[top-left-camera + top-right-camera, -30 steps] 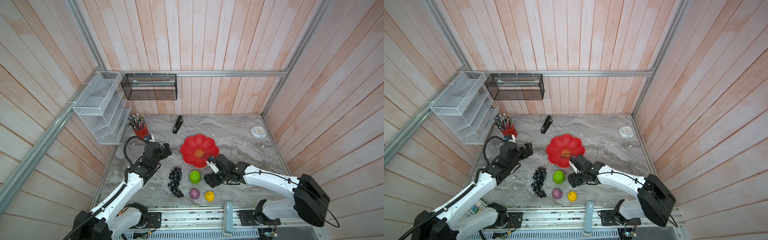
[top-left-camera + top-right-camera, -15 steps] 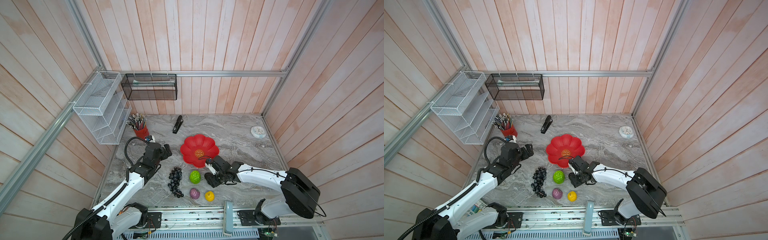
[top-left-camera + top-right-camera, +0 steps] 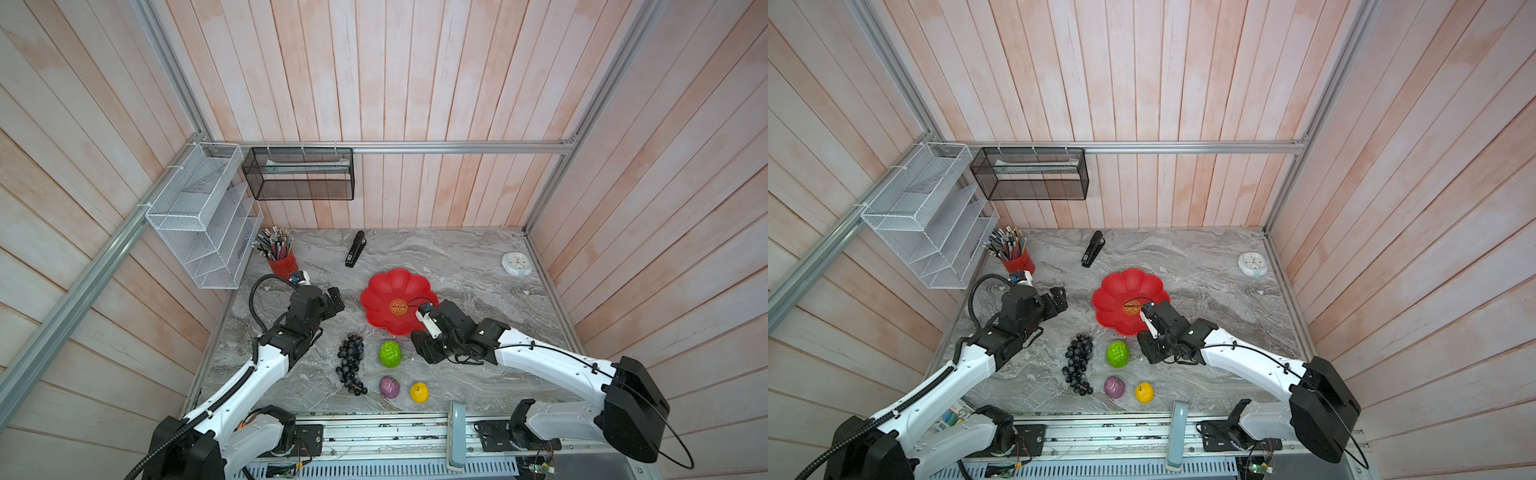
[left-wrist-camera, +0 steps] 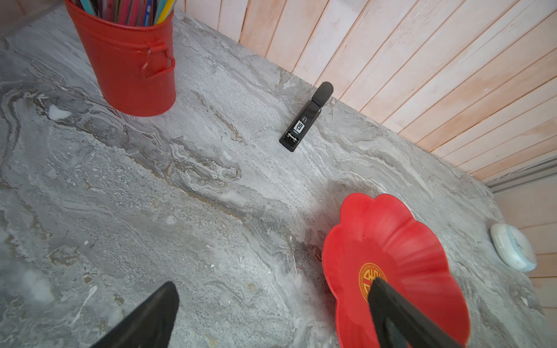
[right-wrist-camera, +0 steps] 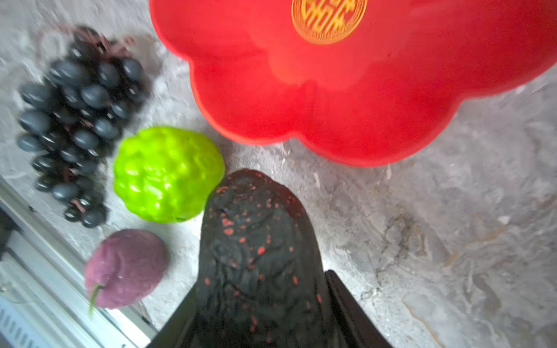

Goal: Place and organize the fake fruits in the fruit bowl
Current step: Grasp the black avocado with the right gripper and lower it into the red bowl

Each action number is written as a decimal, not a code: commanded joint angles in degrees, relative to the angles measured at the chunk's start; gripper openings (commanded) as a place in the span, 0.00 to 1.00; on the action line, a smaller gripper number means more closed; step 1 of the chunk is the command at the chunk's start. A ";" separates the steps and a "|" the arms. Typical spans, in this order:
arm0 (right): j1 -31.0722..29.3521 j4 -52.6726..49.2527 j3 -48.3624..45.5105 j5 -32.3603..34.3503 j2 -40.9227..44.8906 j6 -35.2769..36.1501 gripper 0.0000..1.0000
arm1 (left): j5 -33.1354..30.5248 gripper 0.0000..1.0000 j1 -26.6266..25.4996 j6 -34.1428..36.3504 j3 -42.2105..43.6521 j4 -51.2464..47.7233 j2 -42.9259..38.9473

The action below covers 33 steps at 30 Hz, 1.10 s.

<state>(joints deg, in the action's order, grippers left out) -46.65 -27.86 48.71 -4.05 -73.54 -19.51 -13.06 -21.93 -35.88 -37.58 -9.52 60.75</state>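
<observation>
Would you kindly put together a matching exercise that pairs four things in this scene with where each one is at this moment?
Things:
1. dark avocado-like fruit
2. yellow fruit
3. stapler
4. white clock

Places:
A. farthest to the right in both top views, apart from everything else
B. gripped by the right gripper
C. right next to the purple fruit
D. behind the fruit bowl, farther from the robot

Pairs: 1-B, 2-C, 3-D, 4-A
</observation>
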 commanded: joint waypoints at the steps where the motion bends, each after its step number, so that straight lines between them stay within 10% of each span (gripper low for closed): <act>1: 5.53 3.24 6.47 -4.15 -2.00 1.46 0.44 | 1.63 1.00 0.05 -1.05 -1.42 -2.11 0.51; 12: 12.20 9.93 22.93 -6.48 -27.62 9.11 0.45 | 1.88 1.00 0.05 -1.37 -3.98 -8.72 -1.21; 33: 13.09 12.95 27.76 -1.23 -39.71 9.44 0.57 | 4.47 1.00 0.05 -1.64 -8.08 -14.50 -1.65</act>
<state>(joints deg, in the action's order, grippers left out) -33.69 -14.98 74.74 -6.50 -112.68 -10.66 -9.41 -21.93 -39.03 -42.98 -22.11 58.54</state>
